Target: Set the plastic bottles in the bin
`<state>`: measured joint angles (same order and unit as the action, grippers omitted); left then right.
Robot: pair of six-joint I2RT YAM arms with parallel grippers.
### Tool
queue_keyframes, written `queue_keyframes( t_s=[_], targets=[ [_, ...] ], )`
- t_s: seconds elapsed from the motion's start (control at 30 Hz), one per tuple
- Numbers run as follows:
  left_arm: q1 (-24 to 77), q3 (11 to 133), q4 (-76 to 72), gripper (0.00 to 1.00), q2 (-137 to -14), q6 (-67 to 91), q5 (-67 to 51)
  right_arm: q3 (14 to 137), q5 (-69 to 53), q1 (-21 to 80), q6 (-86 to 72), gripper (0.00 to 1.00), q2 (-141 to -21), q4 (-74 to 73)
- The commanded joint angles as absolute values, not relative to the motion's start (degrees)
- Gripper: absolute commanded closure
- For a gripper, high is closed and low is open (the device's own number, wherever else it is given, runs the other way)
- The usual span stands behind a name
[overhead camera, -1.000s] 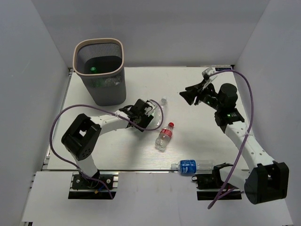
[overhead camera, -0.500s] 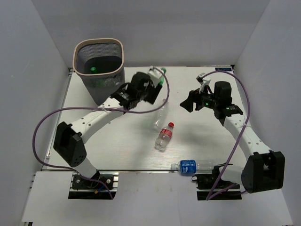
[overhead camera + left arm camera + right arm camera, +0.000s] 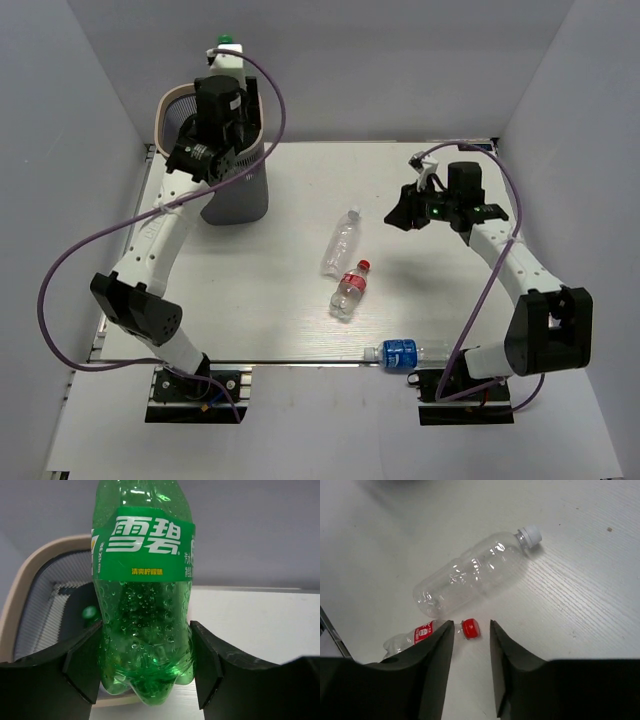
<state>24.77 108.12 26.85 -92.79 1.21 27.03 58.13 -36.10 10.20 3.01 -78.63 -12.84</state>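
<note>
My left gripper (image 3: 224, 72) is shut on a green plastic bottle (image 3: 142, 595) and holds it upright, high over the bin (image 3: 170, 105). In the left wrist view the bin's beige rim (image 3: 27, 575) and dark inside lie just behind the bottle's base. A green object (image 3: 90, 612) lies inside the bin. My right gripper (image 3: 400, 214) hovers open over the table with nothing between its fingers (image 3: 495, 650). Below it lie a clear bottle with a white cap (image 3: 470, 577) and a red-capped bottle (image 3: 422, 631). A blue-labelled bottle (image 3: 402, 352) lies at the table's near edge.
The clear bottle (image 3: 340, 243) and the red-capped bottle (image 3: 350, 291) lie close together mid-table. White walls close in the table on three sides. Purple cables loop off both arms.
My left arm has swung from mid-table up and back over the bin, carrying the green bottle. The right gripper's jaws narrowed, and it moved down.
</note>
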Motion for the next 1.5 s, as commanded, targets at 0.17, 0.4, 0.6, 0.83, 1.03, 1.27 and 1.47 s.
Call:
queue_keyframes(
  t_s=[0.17, 0.4, 0.6, 0.83, 1.03, 1.27, 1.47],
  targets=[
    [18.99, 112.31, 35.16, 0.0, -95.62, 4.14, 28.3, 75.4, -35.78, 12.48, 5.19, 0.39, -94.19, -26.8],
    [20.74, 106.37, 27.61, 0.0, -88.52, -8.5, -6.41, 84.37, -32.52, 16.96, -5.09, 0.33, -105.55, -30.85],
    [21.88, 90.56, 29.01, 0.0, -81.93, -5.11, -28.03, 86.39, -35.42, 20.29, -13.96, 0.3, -110.82, -27.51],
    [24.43, 68.13, 27.5, 0.0, -67.25, 1.49, -26.19, 87.1, -24.18, 23.55, -21.71, 0.1, -114.61, -27.43],
    [25.48, 61.88, 28.12, 0.0, -63.37, 3.69, -24.35, 89.73, -21.27, 26.1, -22.41, 0.1, -118.73, -26.63],
    [26.54, 51.62, 27.42, 0.0, -61.79, 7.03, -24.87, 92.55, -16.69, 28.21, -22.59, 0.3, -123.13, -25.93],
    [27.77, 43.52, 23.04, 0.0, -58.28, 10.98, -26.1, 93.07, -20.39, 26.9, -19.08, 0.67, -120.94, -26.28]
  ],
)
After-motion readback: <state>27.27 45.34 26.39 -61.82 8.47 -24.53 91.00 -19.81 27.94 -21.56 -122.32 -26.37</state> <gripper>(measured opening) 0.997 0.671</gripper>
